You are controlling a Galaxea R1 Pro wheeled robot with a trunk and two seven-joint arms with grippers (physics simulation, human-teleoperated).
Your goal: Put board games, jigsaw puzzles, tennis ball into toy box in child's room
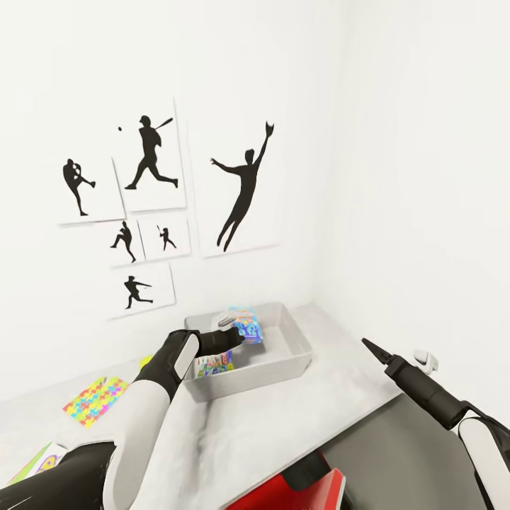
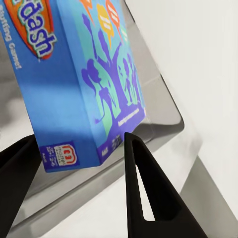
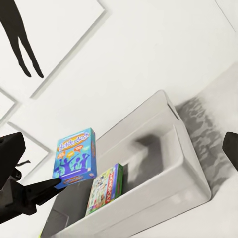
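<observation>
In the head view, the left gripper (image 1: 237,338) is seen reaching over the toy box (image 1: 297,347), a shallow pale grey bin with sloped walls standing on the speckled pale table (image 1: 333,397) near the room corner. The large blue board game (image 1: 244,327) is held above the bin's inside, tilted. A white-green board game (image 1: 214,364) already leans inside the bin. A jigsaw puzzle (image 1: 95,401), a thin panel of yellow, pink, blue and green pieces, lies flat on the table well apart from the bin, still to be fetched. The right gripper (image 1: 370,346) hovers over the table beside the bin; whether its fingers are spread cannot be told here.

In the left wrist view, the glossy blue box (image 2: 79,84) with purple silhouettes is seen pinched at its lower edge between two black tapering fingers (image 2: 141,178), over the bin's smooth grey wall (image 2: 163,106).

In the right wrist view, the blue box (image 3: 75,159) hangs above the bin (image 3: 163,163), the white-green box (image 3: 105,189) standing inside. The right fingers (image 3: 230,148) appear spread wide, holding nothing.

The step in hand is judged to be the dropping of the blue game; lowering and release are called for next.
</observation>
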